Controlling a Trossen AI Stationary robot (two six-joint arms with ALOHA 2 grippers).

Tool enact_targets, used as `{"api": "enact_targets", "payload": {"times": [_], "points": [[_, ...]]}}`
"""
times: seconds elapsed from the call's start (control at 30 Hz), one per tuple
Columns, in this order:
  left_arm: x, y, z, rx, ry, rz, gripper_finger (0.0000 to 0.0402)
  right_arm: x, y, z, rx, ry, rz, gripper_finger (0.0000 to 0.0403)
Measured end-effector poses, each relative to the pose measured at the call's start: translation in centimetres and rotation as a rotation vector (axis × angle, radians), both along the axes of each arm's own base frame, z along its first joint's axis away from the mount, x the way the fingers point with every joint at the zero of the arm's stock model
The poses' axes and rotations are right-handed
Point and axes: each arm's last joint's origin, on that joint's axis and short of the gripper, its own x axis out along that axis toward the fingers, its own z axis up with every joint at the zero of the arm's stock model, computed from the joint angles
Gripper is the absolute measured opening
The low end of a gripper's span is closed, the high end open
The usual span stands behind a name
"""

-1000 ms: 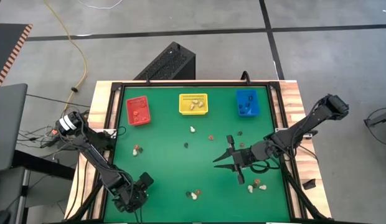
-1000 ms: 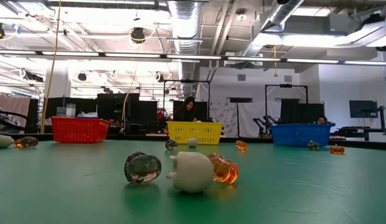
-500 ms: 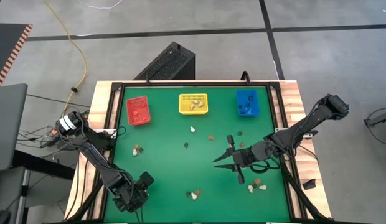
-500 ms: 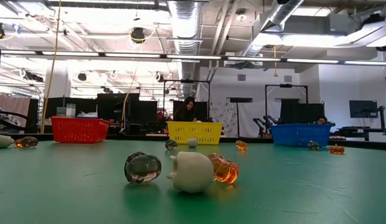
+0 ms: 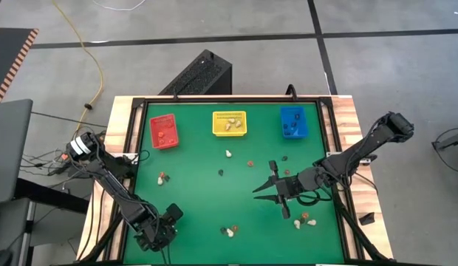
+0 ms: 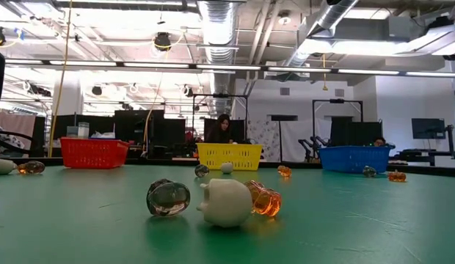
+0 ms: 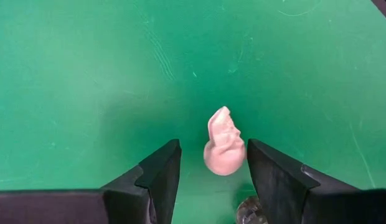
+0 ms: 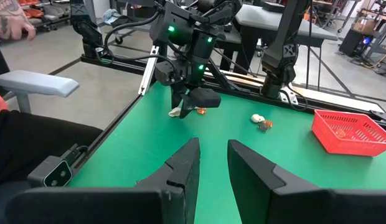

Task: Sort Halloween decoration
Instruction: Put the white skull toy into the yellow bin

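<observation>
Small cream, orange and dark trinkets lie scattered on the green mat. One cluster sits near the near edge: a cream trinket [image 5: 229, 232] [image 6: 226, 203] [image 7: 224, 142], a clear ball [image 6: 169, 198] and an orange piece [image 6: 264, 199]. My left gripper [image 5: 168, 220] [image 7: 211, 163] is open at the near left. It points at another cream trinket, which lies on the mat beyond its fingertips, untouched. My right gripper [image 5: 257, 191] [image 8: 213, 146] is slightly open over the mat's right half, with a second cluster [image 5: 303, 219] just behind it.
The red bin [image 5: 164, 131], yellow bin [image 5: 230, 123] and blue bin [image 5: 293, 122] stand in a row along the far edge, each holding a few pieces. More trinkets lie mid-table [image 5: 228, 154] [image 5: 250, 163] and at the left [image 5: 162, 176]. A person sits beyond the table [image 6: 223, 128].
A dark part of my left arm has come slightly further into the low view at its left edge. Nothing on the mat has moved.
</observation>
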Motion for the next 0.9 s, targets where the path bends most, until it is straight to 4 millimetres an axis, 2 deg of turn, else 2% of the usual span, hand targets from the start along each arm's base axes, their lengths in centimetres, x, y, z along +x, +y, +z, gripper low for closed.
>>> {"api": "enact_targets", "payload": {"times": [0.73, 0.9], "points": [[0.11, -0.32, -0.57, -0.026, 0.036, -0.006, 0.0176, 0.00, 0.01, -0.02, 0.000, 0.001, 0.001, 0.0113], [0.21, -0.22, -0.57, -0.024, 0.034, -0.008, 0.0153, 0.00, 0.01, -0.02, 0.000, 0.001, 0.001, 0.0113]]}}
